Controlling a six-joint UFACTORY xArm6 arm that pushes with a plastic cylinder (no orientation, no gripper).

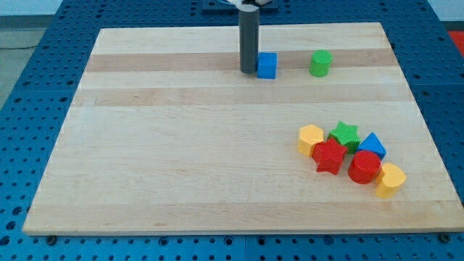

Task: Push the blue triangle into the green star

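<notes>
The blue triangle [373,145] lies in a cluster at the view's lower right, touching the right side of the green star [345,134]. My tip [249,70] is far from both, near the view's top centre. It stands right against the left side of a blue cube [267,65].
A green cylinder-like block [320,63] sits right of the blue cube. In the cluster are a yellow block [310,138], a red star [329,156], a red cylinder [364,167] and another yellow block [391,180]. The wooden board [181,159] rests on a blue pegboard table.
</notes>
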